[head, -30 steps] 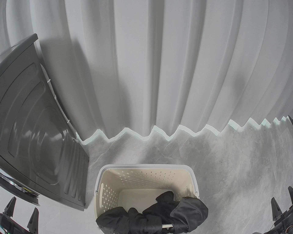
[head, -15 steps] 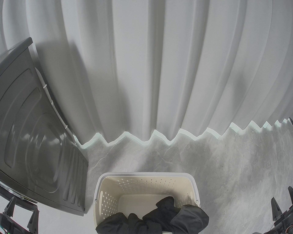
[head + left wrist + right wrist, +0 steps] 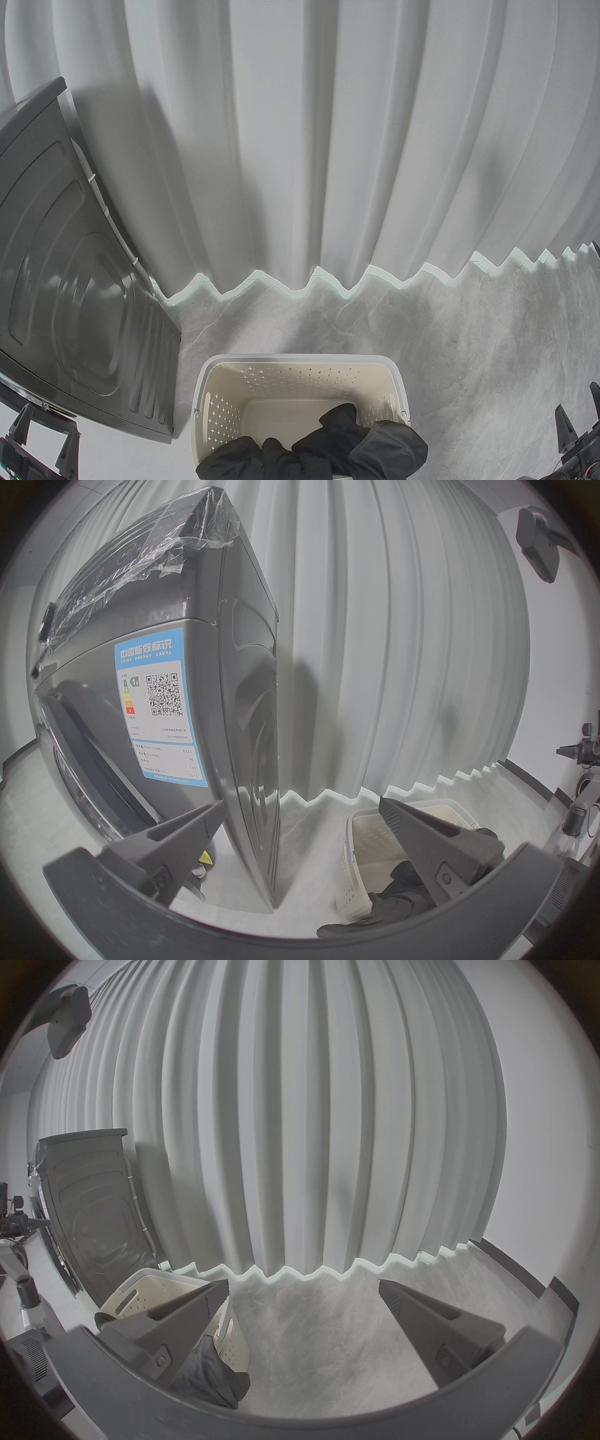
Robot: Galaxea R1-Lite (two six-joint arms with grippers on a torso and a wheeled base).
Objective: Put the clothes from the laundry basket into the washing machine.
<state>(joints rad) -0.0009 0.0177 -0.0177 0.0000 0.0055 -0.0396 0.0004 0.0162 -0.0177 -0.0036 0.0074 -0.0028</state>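
The clothes (image 3: 350, 447) are a dark, rumpled bundle that lies in the near part of the laundry basket (image 3: 300, 360). One part of the bundle is inside, on the bottom. The other part lies over the near rim, and at the near right corner it hangs a little to the outside. The far half of the basket bottom is bare. The basket is cream-coloured, with small holes in its walls, and it stands upright on the grey floor (image 3: 494, 350).

The washing machine (image 3: 81, 300) stands just beside the basket, on the robot's left, with its grey side panel turned toward the basket. In the left wrist view its front carries a blue label, and a clear plastic film covers its top. I cannot tell from the pictures whether its door is open.

The left gripper (image 3: 301, 804) is low on the left, near the front corner of the machine. Its two fingers are spread wide and have nothing between them. The right gripper (image 3: 303, 1285) is low on the right, above the floor and apart from the basket. Its fingers are also spread wide and hold nothing.

A white pleated curtain (image 3: 312, 156) hangs behind everything and reaches the floor.
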